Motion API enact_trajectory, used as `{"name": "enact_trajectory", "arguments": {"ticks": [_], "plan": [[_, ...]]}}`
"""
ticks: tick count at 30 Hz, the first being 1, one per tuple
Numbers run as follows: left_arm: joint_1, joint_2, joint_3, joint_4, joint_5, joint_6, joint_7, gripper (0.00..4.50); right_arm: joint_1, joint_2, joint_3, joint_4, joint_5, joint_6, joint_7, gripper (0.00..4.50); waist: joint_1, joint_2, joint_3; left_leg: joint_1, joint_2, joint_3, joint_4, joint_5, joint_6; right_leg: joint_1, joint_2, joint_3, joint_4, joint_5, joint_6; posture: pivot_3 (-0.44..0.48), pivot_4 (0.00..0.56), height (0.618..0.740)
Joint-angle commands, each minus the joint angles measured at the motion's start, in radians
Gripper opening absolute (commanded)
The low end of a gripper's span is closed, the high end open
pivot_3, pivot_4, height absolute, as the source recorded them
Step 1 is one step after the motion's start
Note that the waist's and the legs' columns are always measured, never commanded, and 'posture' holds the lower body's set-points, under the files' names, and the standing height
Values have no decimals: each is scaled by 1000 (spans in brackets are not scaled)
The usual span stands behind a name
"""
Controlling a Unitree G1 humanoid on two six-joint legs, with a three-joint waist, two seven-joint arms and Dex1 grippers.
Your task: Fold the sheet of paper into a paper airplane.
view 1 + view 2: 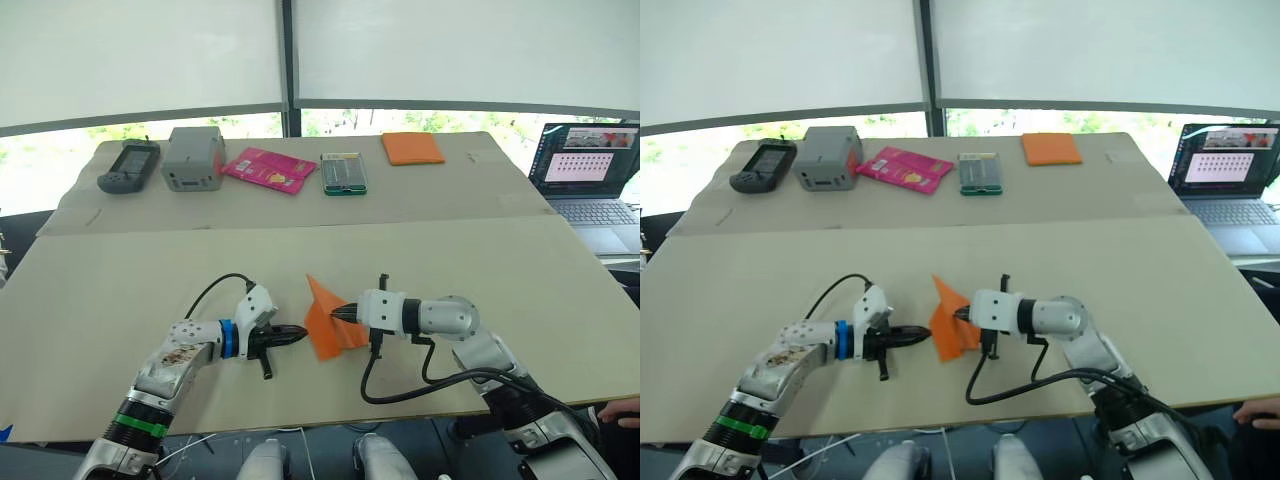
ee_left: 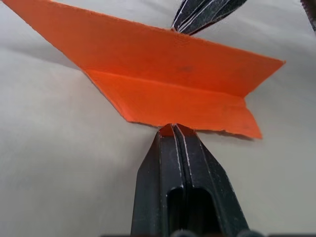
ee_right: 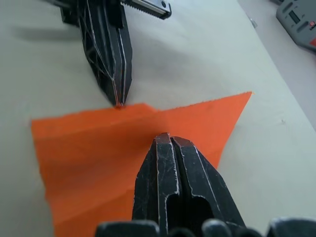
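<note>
Your paper (image 1: 328, 322) lies folded near the front of the table (image 1: 520, 290), between both grippers. Your left gripper (image 1: 303, 336) is pinched onto its near edge; your right gripper (image 1: 337, 314), fingers pressed together, presses on it from the opposite side.

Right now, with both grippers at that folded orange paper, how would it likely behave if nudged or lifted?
The folded orange paper looks thin and probably very light, so a nudge would likely slide it across the table. Its raised flap suggests that the creases lend some stiffness, though unsupported edges may flex.
</note>
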Motion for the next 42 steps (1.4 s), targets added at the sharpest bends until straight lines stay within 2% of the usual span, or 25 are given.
{"name": "enact_trajectory", "arguments": {"ticks": [1,7,14,19,26,30,34,39,42], "plan": [[15,-12,-36,-25,18,24,17,23,0,19,8,-10,15,27,-1,0,4,0,0,0,0,0,0,0,0,0,0,0,0,0,0,0,150,740],[30,14,-28,-30,10,43,4,23,8,54,41,49,0,45,-5,0,7,0,0,0,0,0,0,0,0,0,1,0,0,0,0,0,150,740],[73,140,80,-101,-118,104,-113,23,-10,63,82,126,-29,29,13,0,-14,0,0,1,1,0,0,0,0,0,1,0,0,0,-1,0,150,740],[-13,86,140,-28,-142,58,-79,23,-23,49,106,154,-52,-12,28,0,-6,-1,-1,3,1,0,0,0,0,2,1,-1,1,-3,4,0,150,740],[-215,-41,103,140,-64,-61,-39,23,-9,39,113,134,-67,-22,28,0,-3,-2,-2,4,0,0,0,1,0,3,1,-1,0,0,-1,0,150,740],[-308,-35,-34,316,110,-185,-72,23,-4,29,109,105,-74,-11,23,0,-8,-2,-2,4,0,0,0,1,0,3,2,-1,0,0,-1,0,150,740],[-345,-15,-98,447,211,-290,-103,23,2,23,78,31,-21,38,43,0,-11,-2,-2,2,0,1,0,1,0,2,2,0,0,0,-1,0,150,740],[-360,-10,-110,544,251,-377,-127,23,24,30,70,-90,71,158,103,0,-11,-2,-2,1,0,0,0,1,0,1,2,-1,0,0,-1,0,150,740],[-362,-26,-101,570,238,-385,-145,23,4,36,104,-175,86,356,138,0,-11,-2,-2,1,0,0,0,1,0,0,2,0,1,0,-1,0,150,740]]}}
